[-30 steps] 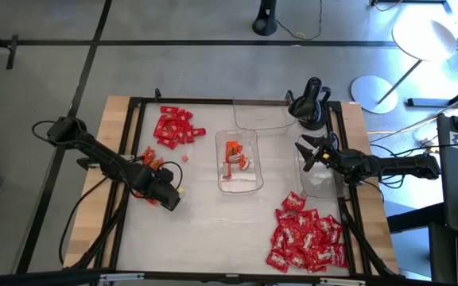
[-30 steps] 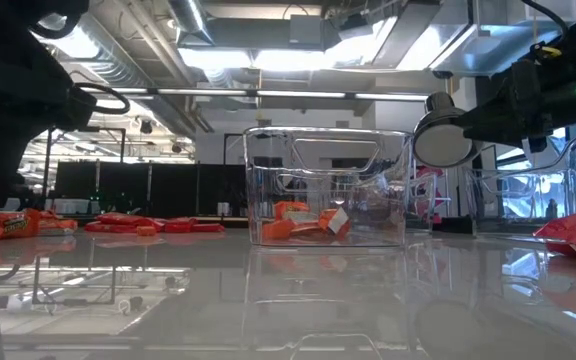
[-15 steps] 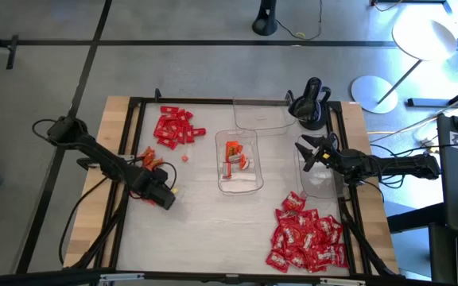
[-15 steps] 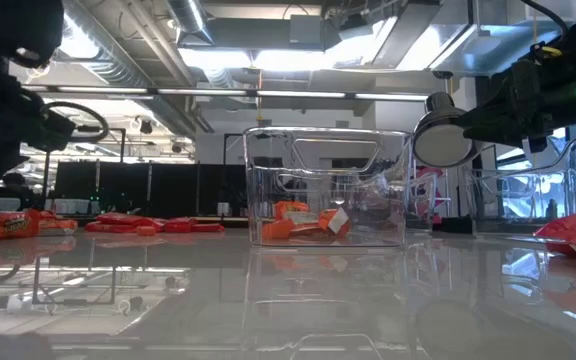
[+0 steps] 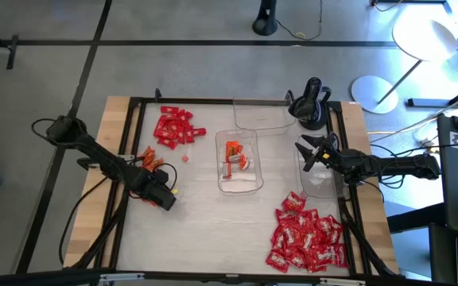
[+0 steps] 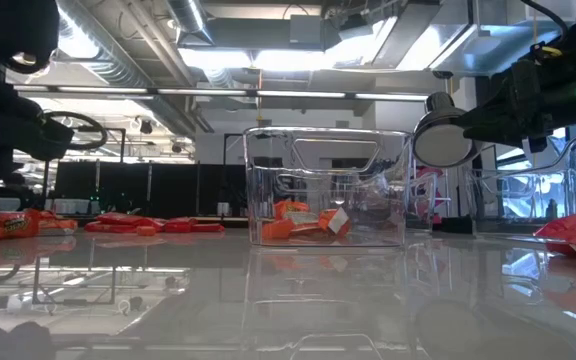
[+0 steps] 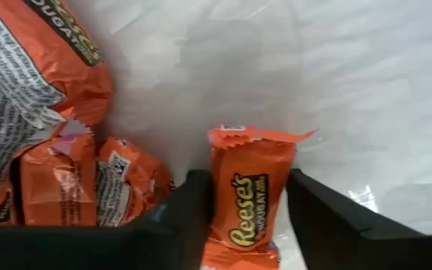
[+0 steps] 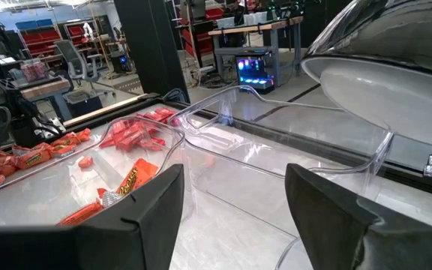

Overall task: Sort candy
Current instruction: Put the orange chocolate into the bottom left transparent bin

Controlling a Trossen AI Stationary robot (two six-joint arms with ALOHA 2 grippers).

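Observation:
My left gripper is near the table's left side, next to a small pile of orange candy, and is shut on one orange candy. My right gripper hangs open over the right clear tray. The middle tray holds a few orange sweets. Plain red candy lies far left. Red candy with white marks lies near right. My left gripper pinches a single orange wrapped candy between its two fingers, which press on its two long side edges. The fingers lie along the candy, and its crimped end sticks out past the fingertips. Whether it is clear of the table I cannot tell.
A third clear tray sits at the far edge, beside a dark stand. A black frame runs around the table top. Bare white table lies between the left gripper and the near-right pile.
My left gripper has moved a little toward the table's left edge, and it has come down closer to the table top. My right arm has kept still.

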